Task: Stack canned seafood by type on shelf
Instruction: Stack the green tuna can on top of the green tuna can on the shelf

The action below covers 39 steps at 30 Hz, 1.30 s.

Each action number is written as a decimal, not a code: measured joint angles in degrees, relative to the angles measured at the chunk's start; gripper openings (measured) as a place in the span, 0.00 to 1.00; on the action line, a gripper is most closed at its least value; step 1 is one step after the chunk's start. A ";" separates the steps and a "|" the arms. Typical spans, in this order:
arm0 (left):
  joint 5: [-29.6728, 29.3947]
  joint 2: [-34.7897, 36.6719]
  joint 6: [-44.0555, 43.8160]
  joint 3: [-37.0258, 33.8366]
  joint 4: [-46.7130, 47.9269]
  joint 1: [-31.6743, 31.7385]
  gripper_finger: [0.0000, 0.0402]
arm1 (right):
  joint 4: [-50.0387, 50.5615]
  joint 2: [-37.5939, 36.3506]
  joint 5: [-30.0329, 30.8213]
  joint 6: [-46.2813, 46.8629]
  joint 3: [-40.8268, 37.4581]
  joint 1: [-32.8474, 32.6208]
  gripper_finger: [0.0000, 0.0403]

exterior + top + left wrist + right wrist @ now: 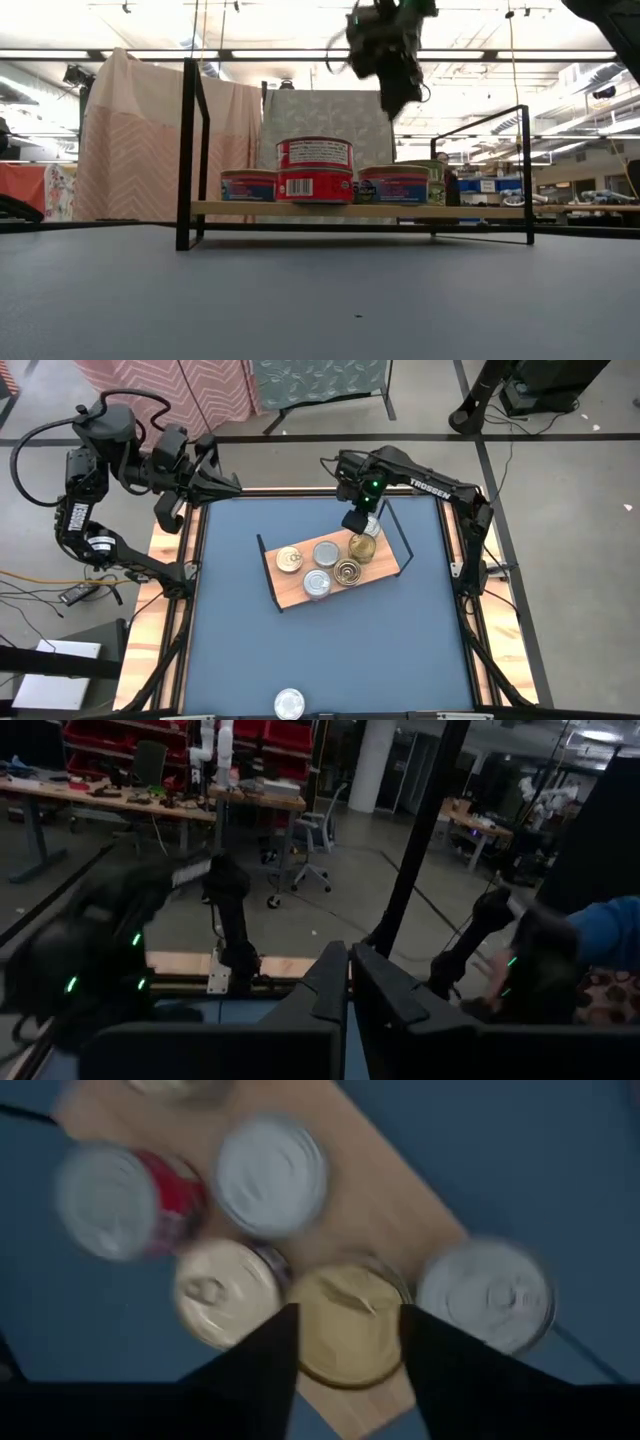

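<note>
My right claw [361, 523] hangs over the far right end of the shelf [290, 595], above a gold tin [345, 1320]. Fingers [262, 1362] straddle that tin, about half open and holding nothing that I can see. Can't tell if I'm closing in or letting go.

Left claw [348, 982] is parked off the far left corner of the counter [240, 650], closed and empty.

Progress: six or so tins on the shelf. Silver-lidded ones [326, 553] sit mid-shelf and near side; gold ones [348, 571] are spread along the shelf. One red-label stack [314, 170] stands two high. One silver tin [289, 703] sits alone at the near counter edge, well away from the shelf. My guess: mostly done, with that stray left plus tidying by type.
</note>
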<state>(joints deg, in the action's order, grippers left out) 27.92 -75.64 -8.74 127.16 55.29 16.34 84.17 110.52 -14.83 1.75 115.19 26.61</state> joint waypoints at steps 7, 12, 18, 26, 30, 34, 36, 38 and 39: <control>-1.21 2.14 2.28 -0.01 3.85 -2.70 0.06 | -0.83 -0.04 5.85 0.24 18.65 -11.04 0.04; -5.07 7.41 4.08 0.06 11.13 -6.00 0.06 | -11.79 -4.57 10.95 7.69 15.18 -22.11 0.03; -12.11 11.37 -0.29 -3.70 13.51 -9.67 0.06 | -19.27 -6.10 15.33 20.49 8.81 -30.36 0.02; -11.35 22.58 -9.66 -32.66 3.81 -14.57 0.06 | -45.64 -6.38 24.51 41.28 -2.84 -37.84 0.01; -4.23 31.16 -18.46 -54.89 -21.26 -19.01 0.06 | -53.85 -6.29 33.32 50.24 -7.49 -42.20 0.01; -1.84 38.88 -33.03 -75.82 -48.86 -25.13 0.06 | -53.78 -6.25 42.65 56.58 -8.54 -45.97 0.01; -4.28 41.98 -38.54 -84.91 -59.01 -28.68 0.06 | -56.03 -6.48 48.49 56.81 -8.54 -48.03 0.01; -7.91 44.15 -43.56 -93.05 -68.19 -32.31 0.06 | -57.22 -7.25 54.06 56.66 -8.52 -50.09 0.01; -9.57 44.95 -45.42 -96.58 -71.90 -33.93 0.06 | -57.88 -7.69 56.83 56.01 -8.52 -51.10 0.01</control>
<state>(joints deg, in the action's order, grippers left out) 18.35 -30.70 -54.16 30.58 -16.61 -17.59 26.29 102.83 42.00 57.76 106.67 -24.48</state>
